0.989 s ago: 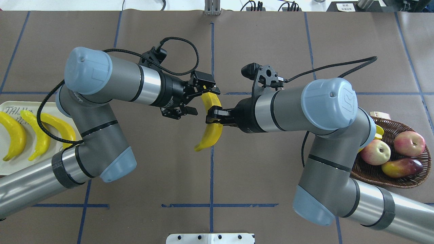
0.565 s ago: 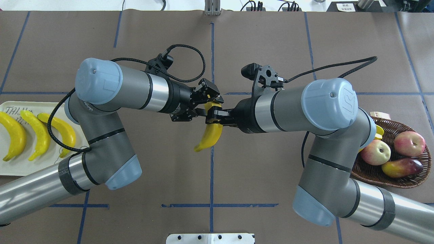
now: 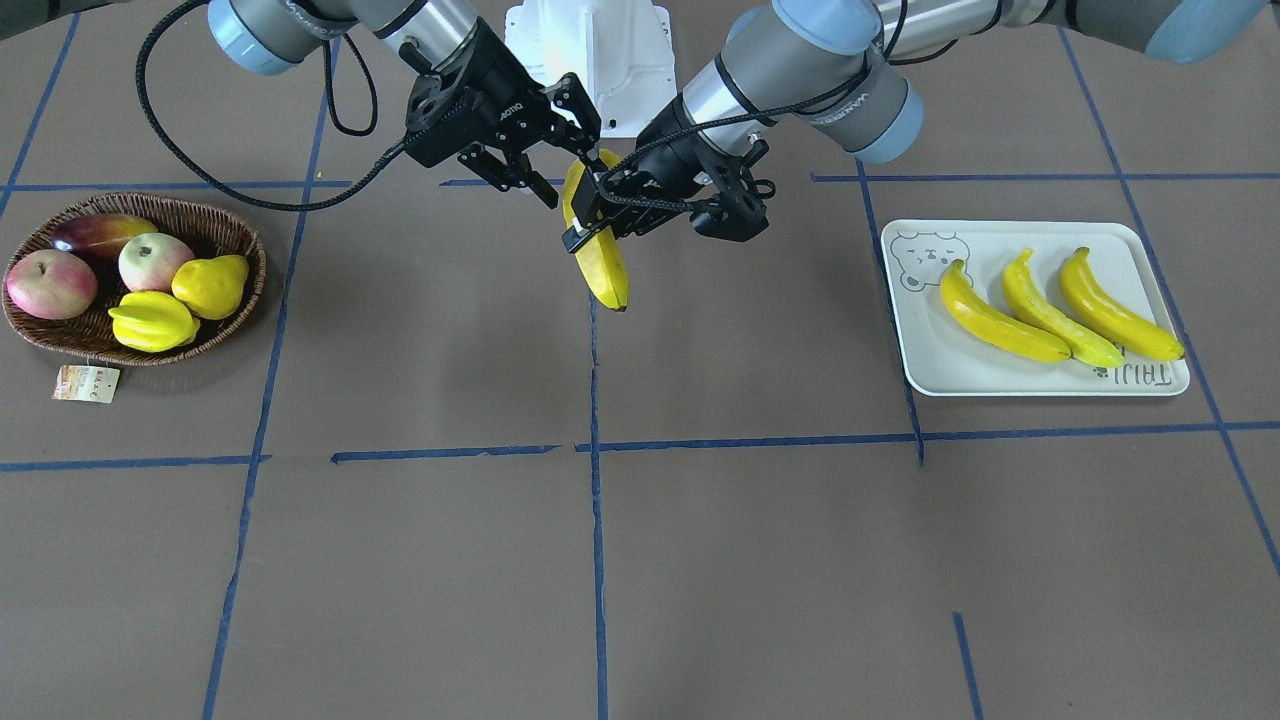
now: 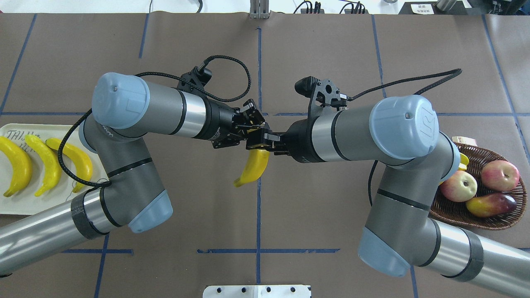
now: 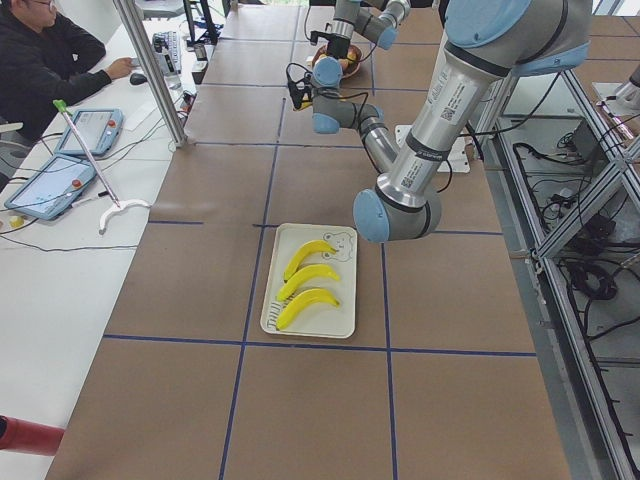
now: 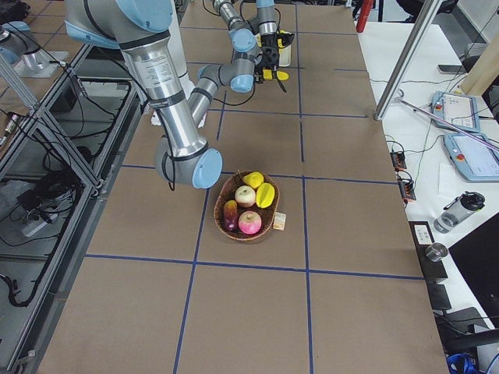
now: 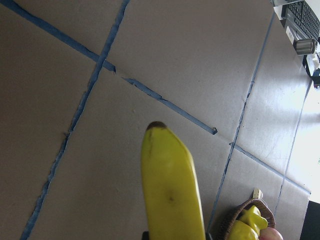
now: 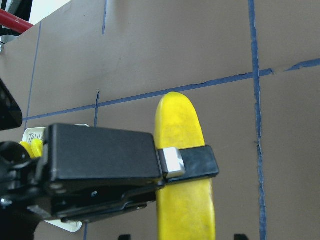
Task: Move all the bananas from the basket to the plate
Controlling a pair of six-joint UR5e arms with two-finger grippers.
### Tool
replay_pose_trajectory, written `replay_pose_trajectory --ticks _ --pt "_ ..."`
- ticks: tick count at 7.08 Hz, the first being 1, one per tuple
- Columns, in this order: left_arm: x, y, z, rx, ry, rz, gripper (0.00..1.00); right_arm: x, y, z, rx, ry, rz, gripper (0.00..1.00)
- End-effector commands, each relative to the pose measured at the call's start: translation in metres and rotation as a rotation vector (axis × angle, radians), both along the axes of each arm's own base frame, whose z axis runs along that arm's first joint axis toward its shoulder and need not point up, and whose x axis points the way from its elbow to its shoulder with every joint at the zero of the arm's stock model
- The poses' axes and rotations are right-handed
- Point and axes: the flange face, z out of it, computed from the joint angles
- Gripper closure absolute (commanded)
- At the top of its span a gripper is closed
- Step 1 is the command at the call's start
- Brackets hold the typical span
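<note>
Overhead exterior view: handover at mid-worktop! The fourth banana [image 4: 253, 165] hangs above the surface, the right hand [image 4: 265, 140] opening to release it, and the left hand [image 4: 247, 123] closed on its upper end, so the nearer arm can carry it. Three bananas [image 4: 45, 163] fill the plate [image 4: 25, 205] at the left edge; the open strip near its edge looks tight. The basket [image 4: 484, 215] sits at the right edge.

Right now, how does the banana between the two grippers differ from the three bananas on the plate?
The held banana hangs in the air over the table's middle, gripped by the left gripper as the right gripper lets go. The three bananas lie flat on the plate, side by side and untouched. All four are glossy yellow, curved, alike in size.
</note>
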Motion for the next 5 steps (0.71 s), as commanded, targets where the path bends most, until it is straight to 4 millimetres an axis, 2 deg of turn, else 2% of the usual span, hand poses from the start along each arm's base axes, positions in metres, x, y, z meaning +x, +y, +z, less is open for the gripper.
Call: replay_pose_trajectory --ticks 1,2,3,4,5 --pt "-0.002 -0.004 0.005 0.001 -0.013 -0.006 1.0 0.004 -0.001 -0.002 0.004 -0.005 0.004 0.0" --pt "-0.011 -0.014 0.035 -0.029 -0.059 -0.021 1.0 0.011 0.0 -0.006 0.011 -0.015 0.008 0.0" --pt "-0.024 -0.021 0.088 -0.019 -0.142 -0.035 1.0 0.014 -0.001 -0.006 0.012 -0.017 0.013 0.0" --pt "-0.051 -0.033 0.138 0.016 -0.239 -0.043 1.0 0.017 -0.002 -0.005 0.013 -0.016 0.017 0.0" --pt "-0.104 -0.056 0.193 -0.011 -0.32 -0.04 1.0 0.019 -0.003 -0.004 0.012 -0.013 0.02 0.0"
